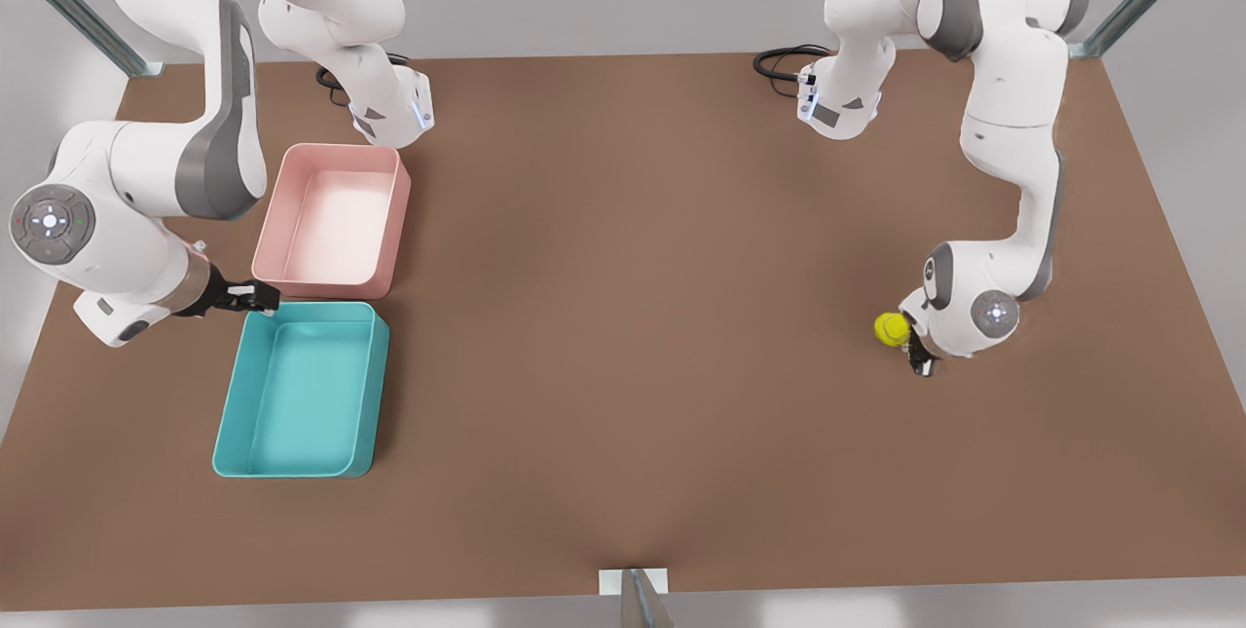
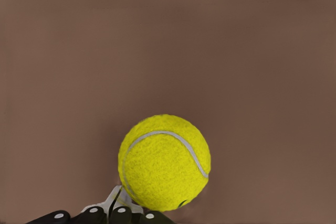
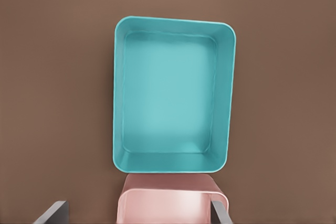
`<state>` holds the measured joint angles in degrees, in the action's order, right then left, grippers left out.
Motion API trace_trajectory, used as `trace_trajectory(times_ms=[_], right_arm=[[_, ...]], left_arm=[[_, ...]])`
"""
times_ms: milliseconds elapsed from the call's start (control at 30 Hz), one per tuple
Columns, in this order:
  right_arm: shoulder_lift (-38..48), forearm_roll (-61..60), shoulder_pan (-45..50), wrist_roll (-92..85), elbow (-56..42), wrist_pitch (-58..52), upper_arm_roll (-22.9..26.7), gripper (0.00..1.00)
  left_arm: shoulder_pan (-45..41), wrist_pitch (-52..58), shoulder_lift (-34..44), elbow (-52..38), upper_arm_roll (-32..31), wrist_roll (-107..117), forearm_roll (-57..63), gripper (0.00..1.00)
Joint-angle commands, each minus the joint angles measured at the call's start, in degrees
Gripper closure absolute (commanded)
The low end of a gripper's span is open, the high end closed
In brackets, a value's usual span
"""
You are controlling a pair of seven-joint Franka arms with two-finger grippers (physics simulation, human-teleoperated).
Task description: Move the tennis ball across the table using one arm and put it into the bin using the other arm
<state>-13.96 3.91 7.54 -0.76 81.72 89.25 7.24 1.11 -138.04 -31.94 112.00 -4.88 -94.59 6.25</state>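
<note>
The ball (image 1: 891, 329) sits at the front view's right end of the surface (image 1: 642, 316), well apart from the bin (image 1: 302, 392) at the left end. Judging by that, the task is barely begun: the ball has the whole width to cross, then the hand-over and the drop are left.

The left pincer (image 1: 919, 355) is at the ball, low by the surface. In the front view its dark fingers show just beside the ball; whether they pinch it, or how far they are spread, I cannot tell, since the wrist hides most of them. The right pincer (image 1: 255, 297) waits by the gap between the bin's far rim and the pink tray (image 1: 331, 219); its fingers seem spread, though the angle is poor.

The left wrist view gives the ball (image 2: 164, 162) close up, seam plain, resting on bare surface (image 2: 168, 40) with finger parts (image 2: 105, 214) at its edge. The right wrist view looks down into the bin (image 3: 119, 98), with the pink tray (image 3: 173, 203) just beside it and finger tips (image 3: 51, 212) wide apart at the frame's corners.
</note>
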Motion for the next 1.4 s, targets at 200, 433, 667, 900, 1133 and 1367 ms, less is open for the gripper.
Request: trace_trajectory(times_ms=[200, 433, 667, 900, 1133, 1367], right_arm=[[-0.19, -0.04, 0.11, -1.43, 0.1, -0.39, -0.03, 0.0], [-1.59, 0.22, 0.72, -1.43, 0.02, -0.39, -0.56, 0.0], [-9.42, -7.51, 10.83, 0.24, -1.13, 6.37, -0.65, 0.0], [-19.61, -12.96, 28.23, 35.56, -2.98, 21.84, -0.56, 0.0], [-3.8, -12.69, 33.95, 39.96, 26.1, 35.72, -0.56, 0.0], [1.66, -12.69, 38.6, 41.02, 42.99, 48.47, -0.56, 0.0]], left_arm=[[4.43, 21.5, 3.28, -15.24, -1.89, 90.36, -7.57, 0.79], [-2.08, 73.36, 8.82, -51.37, -12.26, 126.93, -3.44, 0.0], [-1.29, 64.83, 13.4, -42.22, -8.31, 121.49, -4.84, 0.0], [-1.55, 61.67, 12.08, -43.71, -8.57, 117.26, -3.61, 0.0], [-1.55, 61.75, 11.9, -43.54, -8.57, 117.27, -3.61, 0.0], [-1.55, 61.75, 11.37, -43.45, -8.57, 117.27, -3.61, 0.0]])
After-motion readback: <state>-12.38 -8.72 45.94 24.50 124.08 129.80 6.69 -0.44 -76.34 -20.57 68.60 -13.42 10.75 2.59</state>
